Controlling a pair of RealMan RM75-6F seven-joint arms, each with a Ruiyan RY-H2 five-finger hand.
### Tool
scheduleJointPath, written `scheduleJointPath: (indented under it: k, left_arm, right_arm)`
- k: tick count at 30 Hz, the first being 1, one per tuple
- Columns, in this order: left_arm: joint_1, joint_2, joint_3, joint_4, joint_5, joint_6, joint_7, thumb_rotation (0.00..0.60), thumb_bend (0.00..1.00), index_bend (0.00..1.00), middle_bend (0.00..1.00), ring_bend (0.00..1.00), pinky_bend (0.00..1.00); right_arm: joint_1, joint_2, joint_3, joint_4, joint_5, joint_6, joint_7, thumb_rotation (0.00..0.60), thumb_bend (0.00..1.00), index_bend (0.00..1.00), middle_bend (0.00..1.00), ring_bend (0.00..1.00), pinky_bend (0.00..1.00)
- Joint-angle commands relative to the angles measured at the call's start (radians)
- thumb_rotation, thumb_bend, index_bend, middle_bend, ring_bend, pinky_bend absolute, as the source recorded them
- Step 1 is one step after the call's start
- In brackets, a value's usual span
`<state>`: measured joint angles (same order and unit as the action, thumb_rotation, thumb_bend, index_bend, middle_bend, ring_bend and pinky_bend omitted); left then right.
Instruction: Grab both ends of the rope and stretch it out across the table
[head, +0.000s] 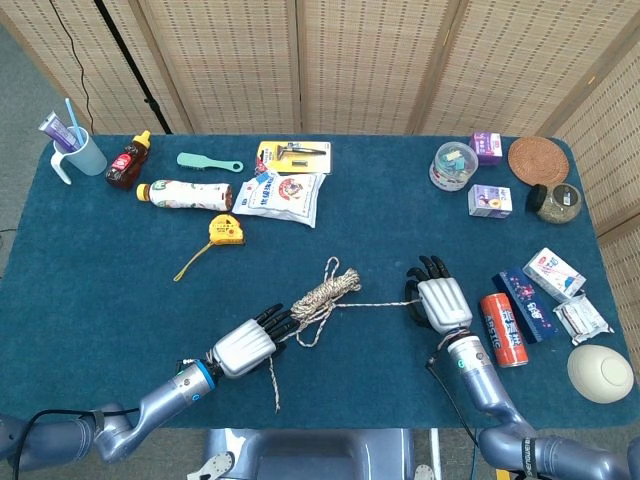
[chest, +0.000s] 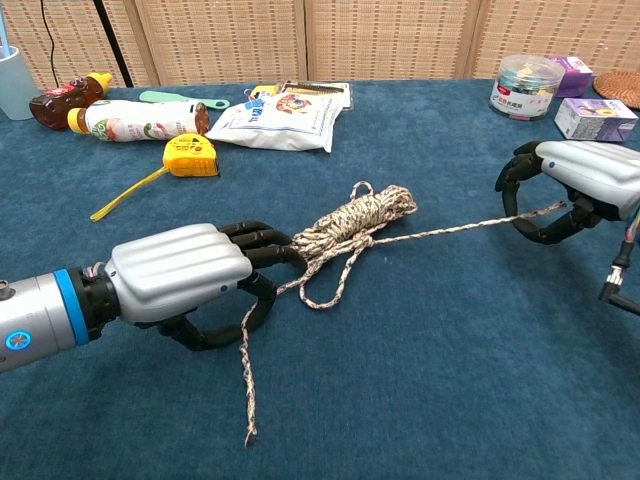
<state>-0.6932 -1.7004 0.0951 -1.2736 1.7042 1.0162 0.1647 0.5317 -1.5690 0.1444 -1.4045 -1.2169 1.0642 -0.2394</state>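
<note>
The right hand's fingers clamp the rope (chest: 362, 222) and the left hand's touch it, its bundle lying between them.

Bare bench (head: 90, 290) lies open to the left of the left hand (head: 246, 347), with the tape measure (head: 226, 229) well behind it. Just to the right of the right hand (head: 441, 303) stands a red can (head: 502, 328), with boxes (head: 530, 305) and a pale bowl (head: 599, 372) crowding the space beyond.
</note>
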Motion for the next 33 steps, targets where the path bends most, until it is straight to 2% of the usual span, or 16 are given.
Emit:
scheduleJointPath:
  k: [1, 19, 33]
  left_arm:
    - [0.000, -0.001, 0.001, 0.001, -0.001, 0.000, 0.000, 0.600, 0.41, 0.56, 0.13, 0.00, 0.00]
    - [0.007, 0.005, -0.001, 0.002, -0.012, 0.008, -0.006, 0.600, 0.46, 0.60, 0.14, 0.00, 0.00]
    - [0.032, 0.080, -0.015, -0.039, -0.026, 0.070, -0.047, 0.600, 0.46, 0.63, 0.15, 0.01, 0.00]
  right_arm:
    - [-0.001, 0.000, 0.000, 0.000, 0.001, 0.000, 0.000, 0.600, 0.54, 0.60, 0.27, 0.06, 0.00]
    - [-0.003, 0.005, 0.000, -0.005, -0.001, 0.001, 0.001, 0.600, 0.54, 0.61, 0.27, 0.06, 0.00]
    - [0.004, 0.028, 0.008, -0.052, -0.033, 0.024, -0.012, 0.600, 0.54, 0.61, 0.28, 0.07, 0.00]
